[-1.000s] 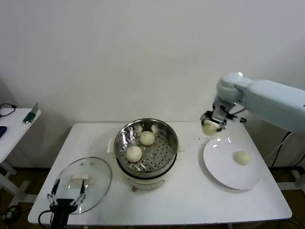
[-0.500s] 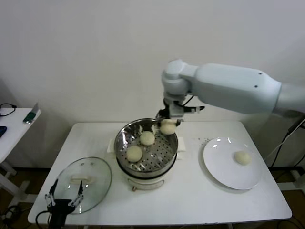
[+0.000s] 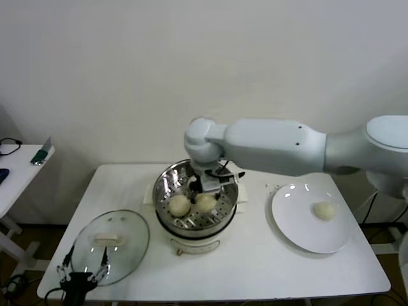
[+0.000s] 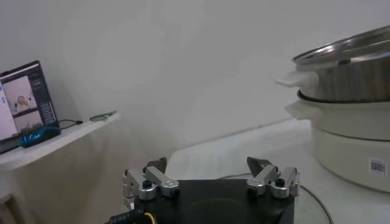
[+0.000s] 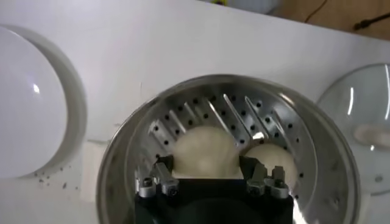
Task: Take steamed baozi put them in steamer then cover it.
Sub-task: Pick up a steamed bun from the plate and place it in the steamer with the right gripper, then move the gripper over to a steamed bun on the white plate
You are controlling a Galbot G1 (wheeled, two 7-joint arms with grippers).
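Observation:
The steamer (image 3: 160, 191) stands mid-table, a shiny perforated basket (image 5: 125, 152) on a white pot. My right gripper (image 3: 206, 191) reaches down into it, shut on a cream baozi (image 5: 204, 149) just above the basket floor. A second baozi (image 3: 180, 205) lies beside it, also seen in the right wrist view (image 5: 275, 159). One more baozi (image 3: 324, 210) rests on the white plate (image 3: 299, 233) at the right. The glass lid (image 3: 127, 245) lies flat at the front left. My left gripper (image 3: 81, 275) hangs open (image 4: 206, 164) at the table's front left edge, holding nothing.
My right arm (image 3: 274, 148) spans from the right side across to the steamer, above the table's back. The steamer's side (image 4: 350, 79) rises to one side of the left gripper. A small side table (image 3: 16, 162) with a phone stands at the far left.
My right arm has swung left from above the plate, carrying the baozi over the steamer and down into the basket. The left gripper has sunk slightly.

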